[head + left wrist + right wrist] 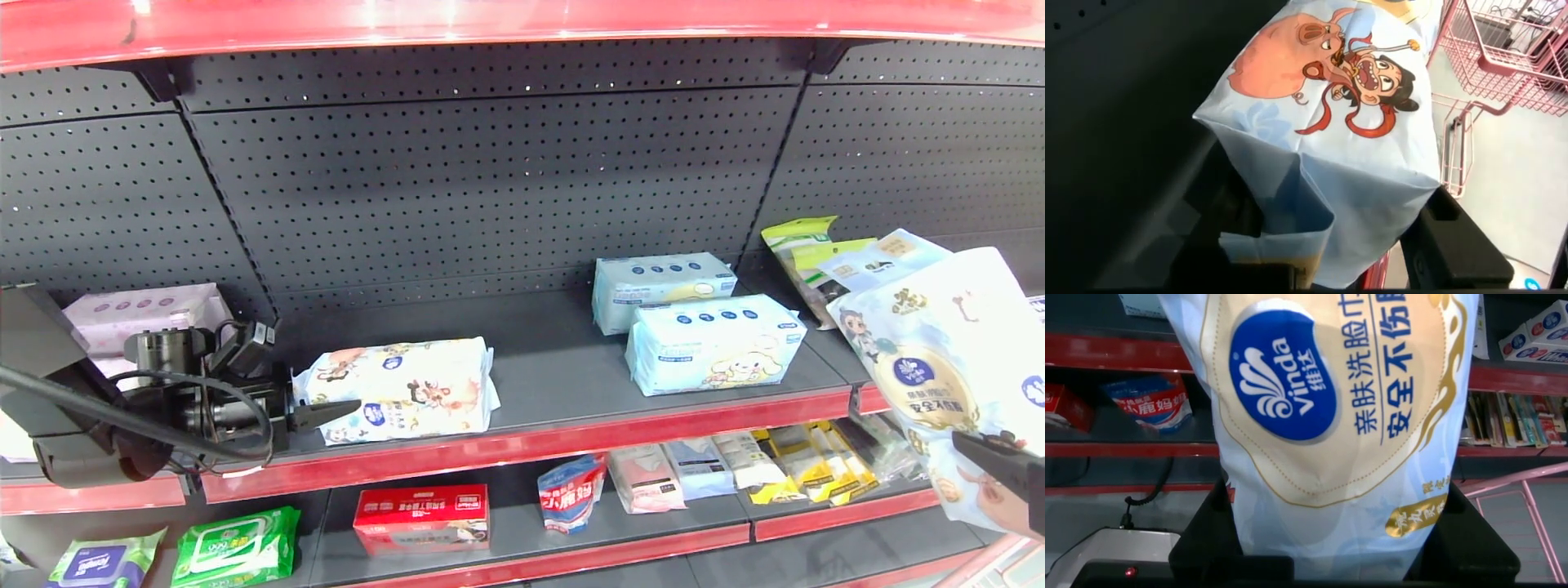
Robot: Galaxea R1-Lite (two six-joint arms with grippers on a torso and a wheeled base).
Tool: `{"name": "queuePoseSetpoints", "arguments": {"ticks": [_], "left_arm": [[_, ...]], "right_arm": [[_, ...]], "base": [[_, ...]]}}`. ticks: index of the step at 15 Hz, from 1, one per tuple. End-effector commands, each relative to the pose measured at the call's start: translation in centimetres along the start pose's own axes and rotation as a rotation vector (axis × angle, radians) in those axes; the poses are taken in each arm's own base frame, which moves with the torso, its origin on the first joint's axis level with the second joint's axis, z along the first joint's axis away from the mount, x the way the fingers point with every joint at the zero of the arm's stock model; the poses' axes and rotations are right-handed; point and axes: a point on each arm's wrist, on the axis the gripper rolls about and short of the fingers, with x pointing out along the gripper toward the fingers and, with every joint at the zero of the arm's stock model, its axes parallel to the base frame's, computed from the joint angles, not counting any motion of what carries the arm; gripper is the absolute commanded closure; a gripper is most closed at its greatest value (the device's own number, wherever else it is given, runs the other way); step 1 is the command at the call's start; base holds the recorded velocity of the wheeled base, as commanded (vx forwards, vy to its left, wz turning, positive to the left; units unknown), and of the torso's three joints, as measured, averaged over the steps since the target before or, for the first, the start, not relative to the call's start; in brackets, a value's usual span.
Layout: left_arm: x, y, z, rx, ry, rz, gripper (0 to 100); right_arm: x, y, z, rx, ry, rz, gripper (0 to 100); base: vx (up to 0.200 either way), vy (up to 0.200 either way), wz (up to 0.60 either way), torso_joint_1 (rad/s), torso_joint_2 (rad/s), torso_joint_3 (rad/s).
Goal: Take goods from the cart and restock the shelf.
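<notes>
The placing step is in hand on both sides. The left tool is clenched on the near end of the white soft tissue pack with cartoon print. One finger runs along the pack's front face, and the left wrist view shows a finger pressed against each side. The pack lies flat on the dark grey metal shelf with a red front edge, close to that edge, so it looks set down. The next move for this arm is probably to let go and draw straight back without dragging the pack off the lip.

The right tool grasps the lower part of the tall white plastic bag with a gold oval print and blue badge. It holds the bag upright in the air in front of the shelf's right end, apart from the board. This bag has yet to be shelved. Bare board lies between the cartoon pack and the two pale blue tissue packs, so placing it there calls for carrying it inward and lowering it without knocking them.

The pink wire cart stands on the right arm's side.
</notes>
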Motion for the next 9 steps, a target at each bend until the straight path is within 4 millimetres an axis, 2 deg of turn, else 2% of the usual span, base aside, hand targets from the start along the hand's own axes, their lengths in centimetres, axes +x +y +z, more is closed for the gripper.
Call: {"name": "queuePoseSetpoints", "arguments": {"ticks": [1,9], "left_arm": [[0.11,0.04,-0.33,-0.007,0.003,0.0,100],[-0.06,0.3,-0.11,0.031,-0.021,0.003,100]], "right_arm": [[-0.05,0.0,-0.02,-0.001,-0.002,0.0,100],[-0.02,-0.01,-0.02,0.002,0.0,-0.001,100]], "base": [[0.0,0.0,0.0,0.0,0.0,0.0],[0.0,0.0,0.0,0.0,0.0,0.0]]}}
